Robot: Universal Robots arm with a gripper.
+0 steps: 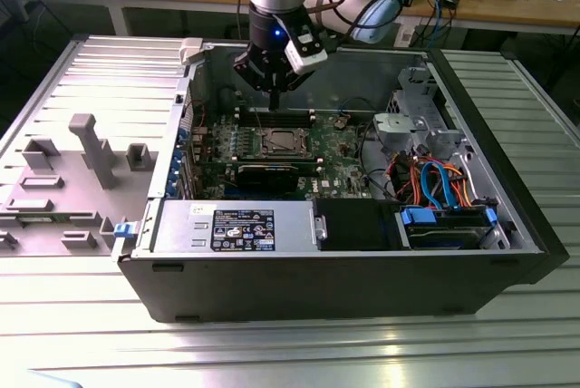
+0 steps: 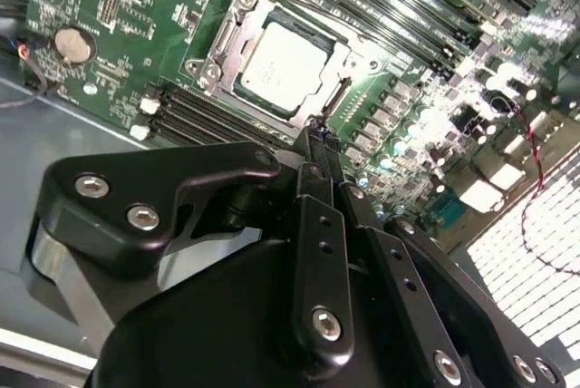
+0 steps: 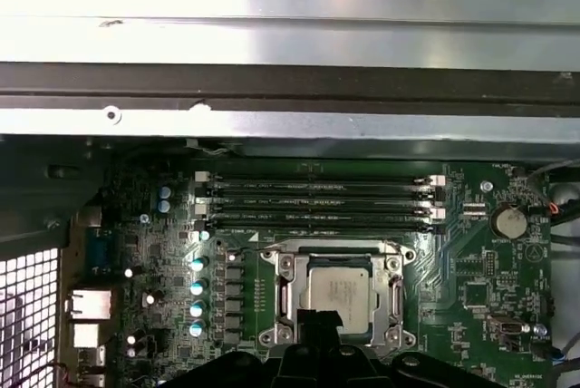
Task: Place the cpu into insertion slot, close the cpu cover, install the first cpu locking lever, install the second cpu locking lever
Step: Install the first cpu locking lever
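Note:
The cpu lies flat in the insertion slot on the green board, its silver-grey top facing up. The cpu cover lies down around it as a silvery frame, with the chip showing through its window. In the first wrist view the cpu sits inside the cover. My gripper hangs just above one edge of the socket, fingers together and holding nothing. In the exterior view the gripper stands above the cpu inside the open computer case.
Long black memory slots run beside the socket. A coin battery sits on the board. The case's metal wall rises behind. A power supply box and a drive bay with blue cables fill the case's front. A grey fixture stands at the exterior view's left.

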